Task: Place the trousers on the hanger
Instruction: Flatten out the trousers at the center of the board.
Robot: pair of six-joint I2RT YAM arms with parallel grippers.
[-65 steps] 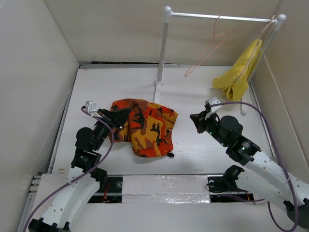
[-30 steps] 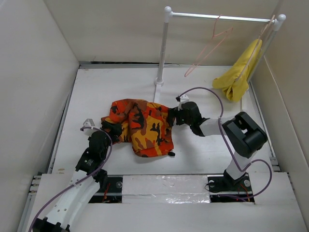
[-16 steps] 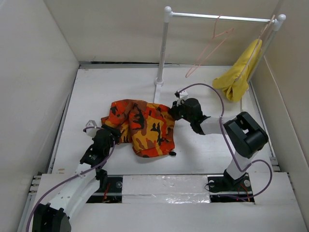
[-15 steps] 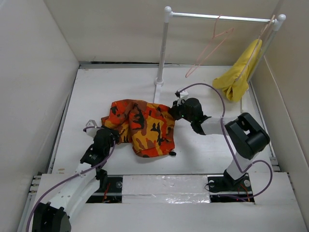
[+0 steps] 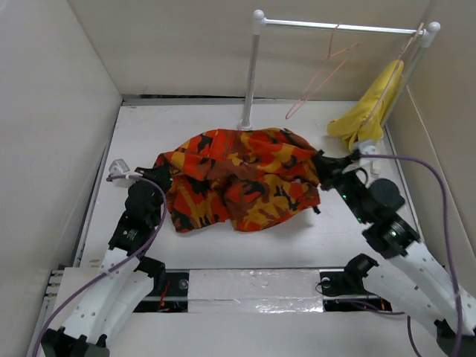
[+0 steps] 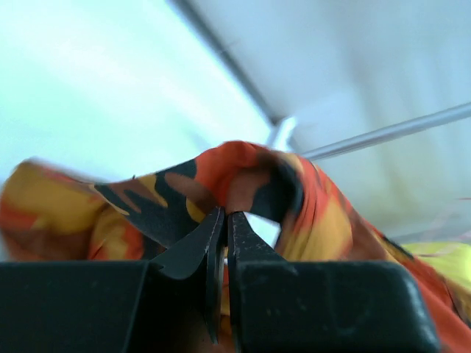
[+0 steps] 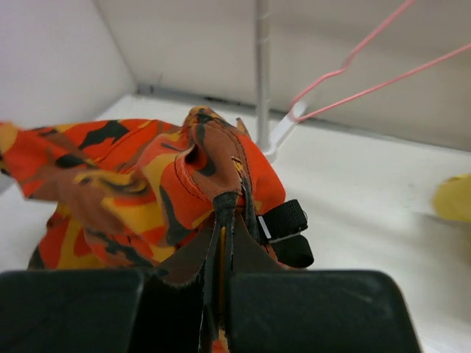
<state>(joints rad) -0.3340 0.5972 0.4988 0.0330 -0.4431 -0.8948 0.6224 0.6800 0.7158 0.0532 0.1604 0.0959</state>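
Top external: left gripper (image 5: 158, 178) pinched shut on left edge of trousers (image 5: 245, 175); trousers stretched between both grippers over bench (image 5: 186, 126) centre; right gripper (image 5: 322, 165) pinched shut on right edge; hanger (image 5: 321, 82) hung on rail (image 5: 335, 27) behind, apart.

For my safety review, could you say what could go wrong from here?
Both the left gripper and right gripper pinch only thin edge folds of the trousers, so the cloth could slip out under tension. The hanger hangs loose on the rail and could swing when touched.
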